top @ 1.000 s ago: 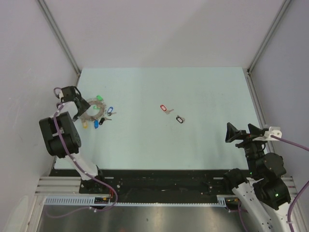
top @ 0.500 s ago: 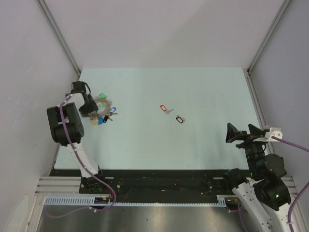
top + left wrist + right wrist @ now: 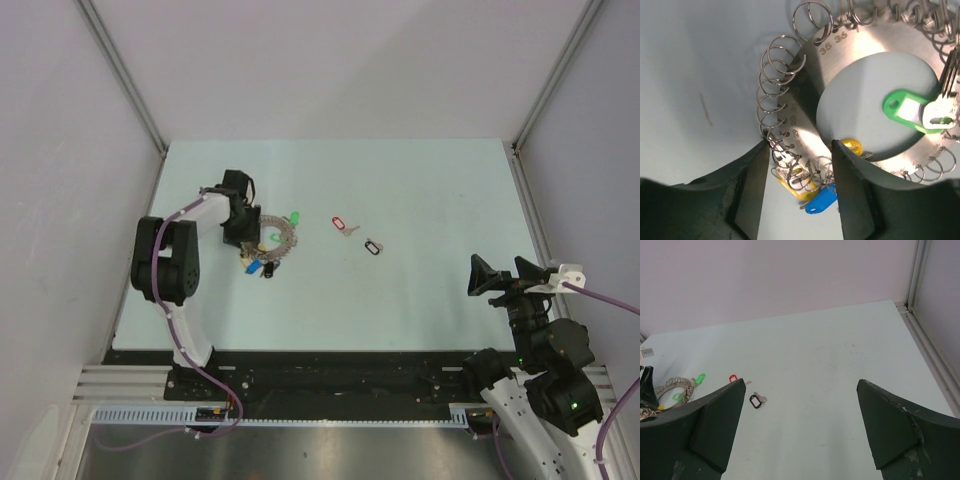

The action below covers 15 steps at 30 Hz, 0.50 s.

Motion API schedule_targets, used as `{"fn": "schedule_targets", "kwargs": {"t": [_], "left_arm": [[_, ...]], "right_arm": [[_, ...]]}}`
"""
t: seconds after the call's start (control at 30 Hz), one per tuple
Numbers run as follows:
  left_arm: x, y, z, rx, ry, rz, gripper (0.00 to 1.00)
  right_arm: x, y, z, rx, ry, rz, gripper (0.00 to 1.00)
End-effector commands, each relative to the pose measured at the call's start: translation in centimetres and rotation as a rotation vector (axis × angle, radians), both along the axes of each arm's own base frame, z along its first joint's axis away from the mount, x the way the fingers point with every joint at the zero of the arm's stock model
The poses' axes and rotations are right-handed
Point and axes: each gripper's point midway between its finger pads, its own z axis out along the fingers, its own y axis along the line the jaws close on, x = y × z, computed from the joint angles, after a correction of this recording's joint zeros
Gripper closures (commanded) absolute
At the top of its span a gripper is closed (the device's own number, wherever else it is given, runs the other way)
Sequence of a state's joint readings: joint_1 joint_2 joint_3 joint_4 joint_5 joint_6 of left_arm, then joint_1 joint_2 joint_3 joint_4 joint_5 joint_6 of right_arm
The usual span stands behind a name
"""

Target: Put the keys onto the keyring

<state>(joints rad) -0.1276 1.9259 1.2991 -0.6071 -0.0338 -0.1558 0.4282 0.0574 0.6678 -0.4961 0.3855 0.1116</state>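
The keyring (image 3: 285, 243) is a flat grey metal hoop edged with small wire loops; it lies left of the table's middle. In the left wrist view the keyring (image 3: 810, 85) carries a green tag (image 3: 907, 110) with a silver key (image 3: 940, 112), plus yellow (image 3: 799, 189) and blue tags (image 3: 821, 200). My left gripper (image 3: 240, 215) (image 3: 799, 145) is half open over the hoop's band. A red-tagged key (image 3: 340, 222) (image 3: 732, 378) and a black-tagged key (image 3: 372, 246) (image 3: 756, 401) lie loose just right of the hoop. My right gripper (image 3: 500, 272) (image 3: 801, 382) is open and empty at the right.
The pale table (image 3: 420, 190) is closed in by white walls with metal corner posts (image 3: 555, 80). Its right edge (image 3: 925, 340) runs close by my right arm. A black rail (image 3: 330, 370) crosses the near edge between the arm bases.
My left gripper has swept from the far left edge toward the table's middle, and the keyring with its tags has moved with it. The right arm and the loose keys have not moved.
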Motion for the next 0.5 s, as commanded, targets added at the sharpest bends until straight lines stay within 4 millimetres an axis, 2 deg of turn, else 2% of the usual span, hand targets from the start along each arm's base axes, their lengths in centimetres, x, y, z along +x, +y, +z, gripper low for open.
{"fn": "schedule_targets", "kwargs": {"t": [0.0, 0.03, 0.17, 0.27, 0.33, 0.47], "left_arm": [[-2.0, -1.3, 3.5, -0.095, -0.059, 0.028, 0.37], [-1.4, -1.2, 5.5, -0.111, -0.139, 0.06, 0.35], [-0.9, -1.1, 7.5, -0.219, -0.302, 0.276, 0.3], [-1.5, 0.0, 7.0, -0.253, -0.35, 0.441, 0.32], [-1.1, 0.6, 7.1, -0.272, -0.398, 0.513, 0.35], [-1.5, 1.8, 5.7, -0.268, -0.409, 0.639, 0.45]], "right_arm": [[-0.1, -0.1, 0.7, 0.001, -0.033, 0.0, 0.0], [-0.1, -0.1, 0.7, 0.001, -0.035, 0.0, 0.0], [0.0, 0.0, 0.7, 0.0, -0.033, 0.001, 0.0], [0.0, 0.0, 0.7, 0.0, -0.034, 0.003, 0.0], [-0.1, 0.0, 0.7, 0.001, -0.035, 0.003, 0.0], [0.0, 0.0, 0.6, -0.002, -0.032, 0.004, 0.0]]}}
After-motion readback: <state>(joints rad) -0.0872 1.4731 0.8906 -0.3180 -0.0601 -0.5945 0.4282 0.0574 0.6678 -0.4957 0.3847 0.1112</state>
